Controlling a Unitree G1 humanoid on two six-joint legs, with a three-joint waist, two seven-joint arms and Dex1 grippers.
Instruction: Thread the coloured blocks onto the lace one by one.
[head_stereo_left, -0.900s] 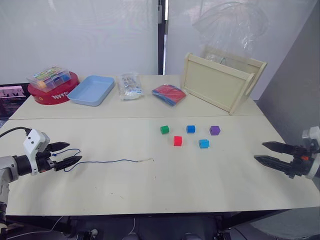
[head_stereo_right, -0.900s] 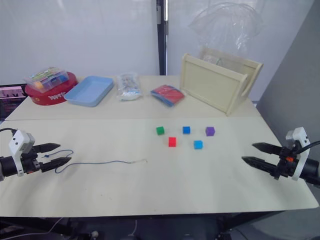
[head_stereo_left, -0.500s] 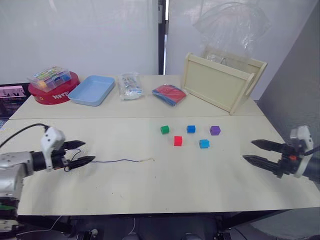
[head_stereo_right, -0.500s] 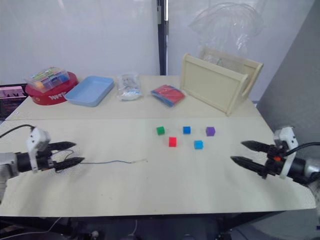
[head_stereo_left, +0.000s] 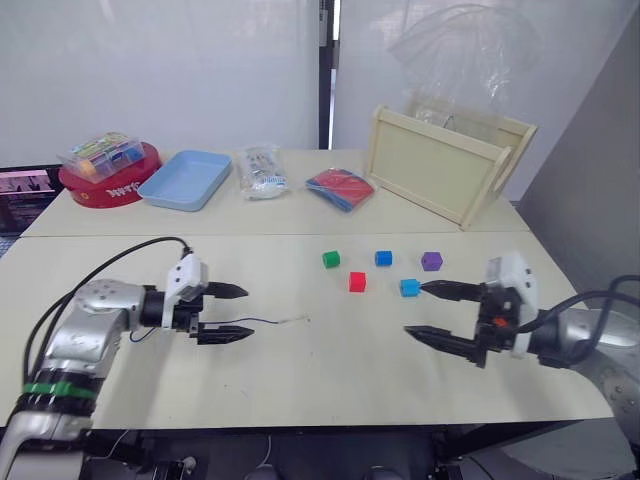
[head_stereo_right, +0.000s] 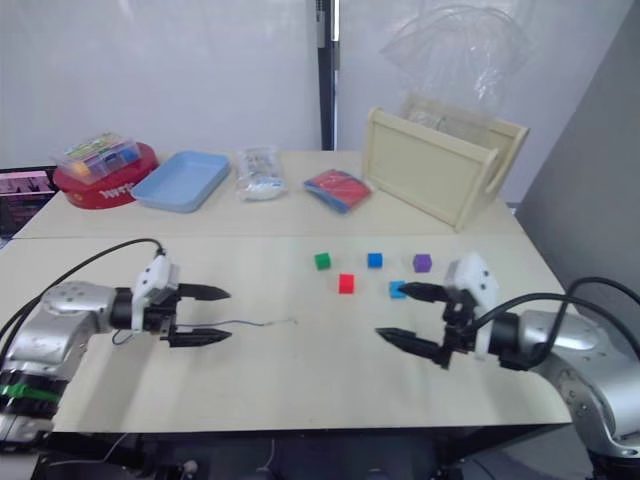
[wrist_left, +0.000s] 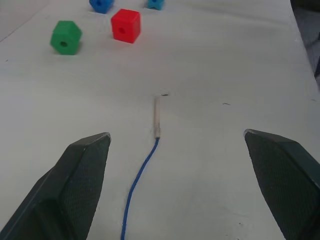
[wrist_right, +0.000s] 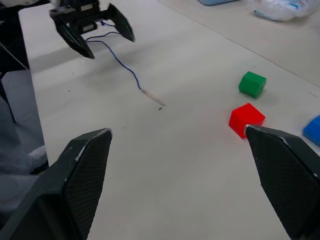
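Both grippers gape wide, empty: left gripper straddling the lace, right gripper beside the light blue block.

We see a pale cream table, two tops butted along a seam. Directly on it lies the lace, running from between our left gripper's spread fingers out ahead to its pale tip. Farther ahead of that tip sit the green block and red block; the dark blue block and purple block stand beyond our wide-open right gripper, whose far fingertip is just beside the light blue block. Well beyond both grippers rest a red tin, a blue tray, a clear bag, a red-and-blue packet and a wooden crate.
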